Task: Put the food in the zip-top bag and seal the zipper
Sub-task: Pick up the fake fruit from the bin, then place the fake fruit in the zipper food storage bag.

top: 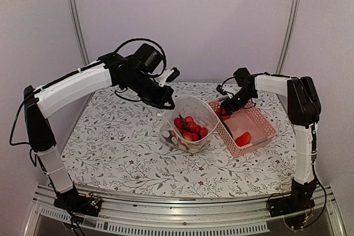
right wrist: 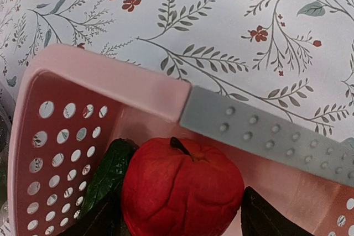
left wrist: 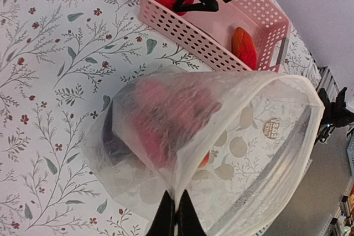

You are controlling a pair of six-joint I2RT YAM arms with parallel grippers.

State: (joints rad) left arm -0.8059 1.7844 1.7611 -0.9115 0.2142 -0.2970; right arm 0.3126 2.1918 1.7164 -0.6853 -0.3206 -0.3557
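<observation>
The zip-top bag (top: 188, 120) stands open at the table's middle, with a cluster of small red tomatoes (top: 189, 127) and darker food inside. My left gripper (left wrist: 177, 214) is shut on the bag's left rim and holds the mouth up. The zipper (left wrist: 276, 169) runs as a ridged strip along the far rim. My right gripper (right wrist: 180, 214) is open, low in the pink basket (top: 260, 122), one finger on each side of a red fruit (right wrist: 180, 186) with a dark stem (right wrist: 108, 172). A second red fruit (top: 242, 138) lies at the basket's near end.
The pink basket (left wrist: 182, 26) stands right beside the bag, to its right in the top view. A grey handle piece (right wrist: 265, 131) caps its rim just beyond the fruit with the dark stem. Flowered tablecloth (top: 110, 147) covers the table.
</observation>
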